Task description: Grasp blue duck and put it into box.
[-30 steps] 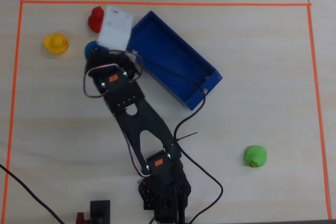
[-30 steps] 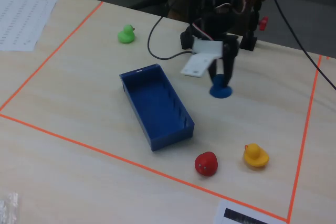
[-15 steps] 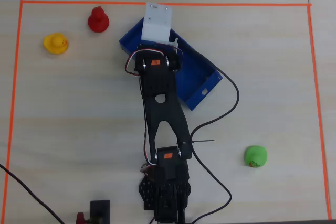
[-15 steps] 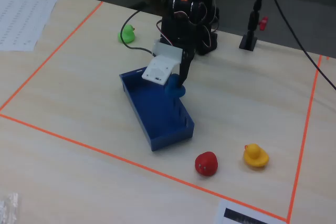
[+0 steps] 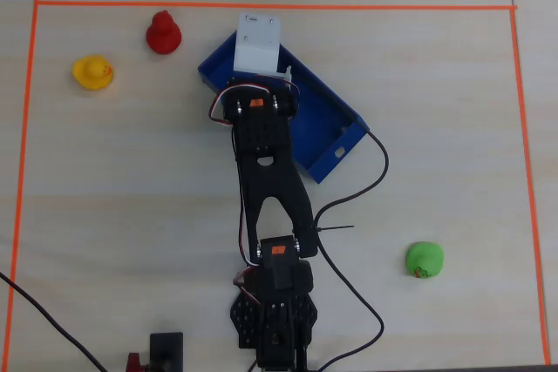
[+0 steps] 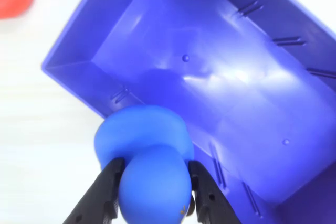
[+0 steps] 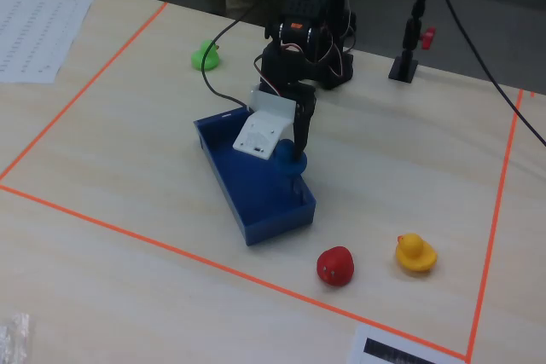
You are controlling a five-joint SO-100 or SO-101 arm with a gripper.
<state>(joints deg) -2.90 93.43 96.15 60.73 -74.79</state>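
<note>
Wooden table [image 7: 128, 210] (box [image 7: 247, 189], four ducks)

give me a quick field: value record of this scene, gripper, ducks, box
gripper: shut on the blue duck, held at the box's long wall near one end
blue duck: between the two fingers, not yet released
box: blue tray lying diagonal in the overhead view, nothing inside it
yellow duck: on the table, upper left in the overhead view
red duck: on the table between the yellow duck and the box
green duck: on the table, lower right in the overhead view, far from the box
border: orange tape around the work area
</note>
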